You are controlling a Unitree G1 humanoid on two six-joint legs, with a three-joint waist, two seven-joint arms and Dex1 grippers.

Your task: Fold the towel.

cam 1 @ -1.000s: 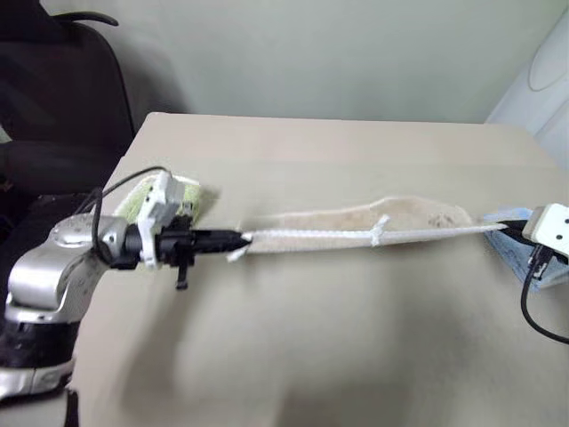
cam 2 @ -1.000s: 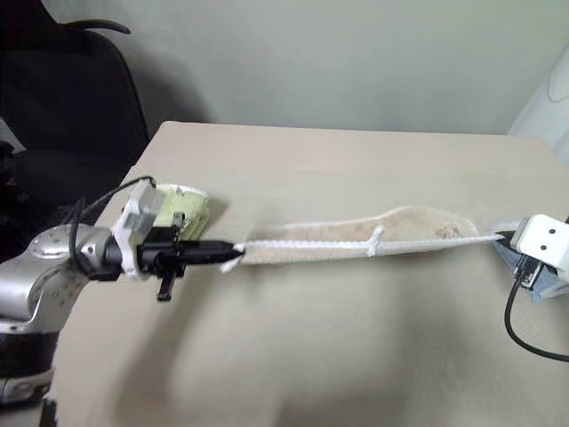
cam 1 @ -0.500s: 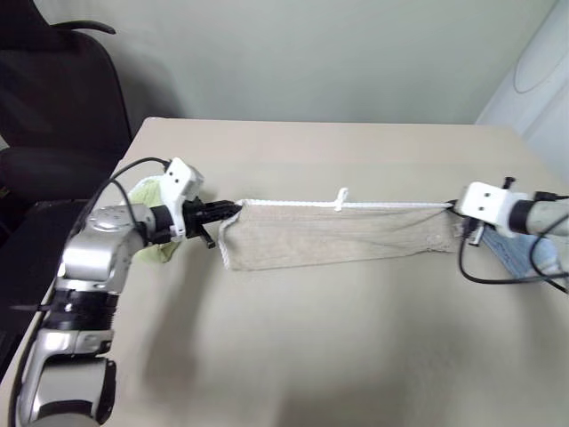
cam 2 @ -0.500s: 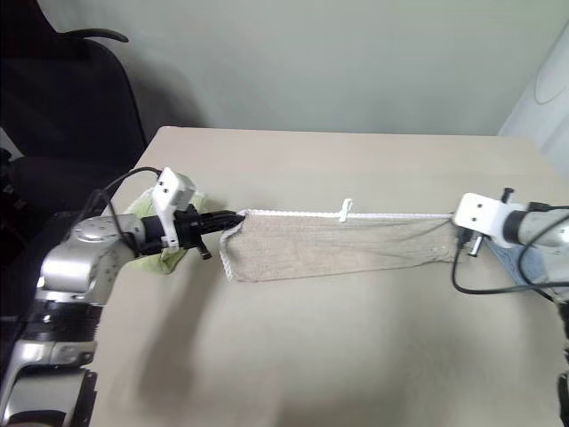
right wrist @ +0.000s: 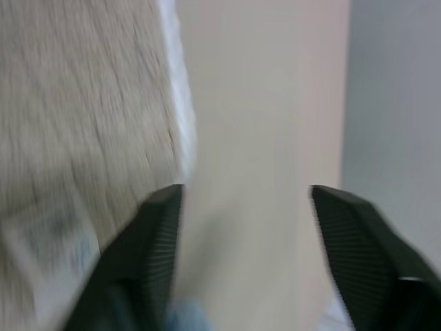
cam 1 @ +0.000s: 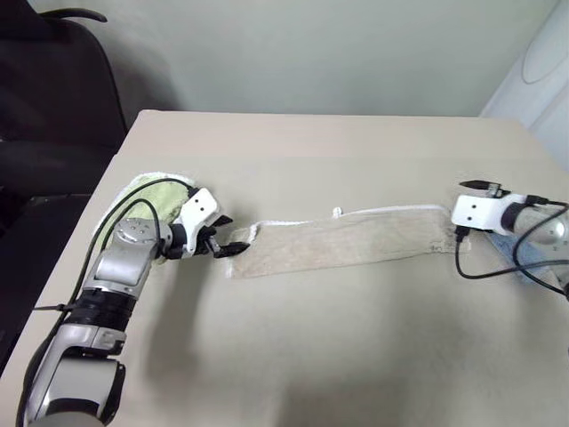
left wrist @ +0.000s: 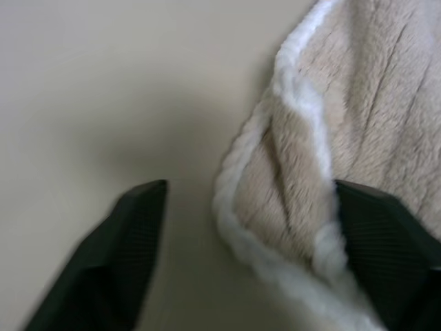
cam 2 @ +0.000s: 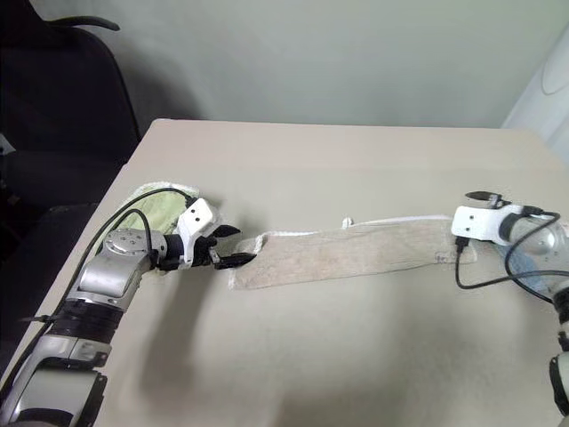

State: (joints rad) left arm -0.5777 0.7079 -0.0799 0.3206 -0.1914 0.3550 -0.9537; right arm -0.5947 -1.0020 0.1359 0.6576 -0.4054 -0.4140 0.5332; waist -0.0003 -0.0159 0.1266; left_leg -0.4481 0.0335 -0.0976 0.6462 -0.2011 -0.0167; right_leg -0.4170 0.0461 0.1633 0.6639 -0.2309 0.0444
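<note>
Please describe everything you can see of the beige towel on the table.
The beige ribbed plush towel with white stitched edging and a small white loop lies flat on the tan table as a long folded strip. The open left gripper straddles its left corner; the open right gripper is at its right end. Neither grips it.

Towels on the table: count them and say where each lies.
3. The beige towel lies stretched across the middle, the green towel under the left arm at the left edge, the blue towel mostly hidden behind the right arm. More may be hidden.
</note>
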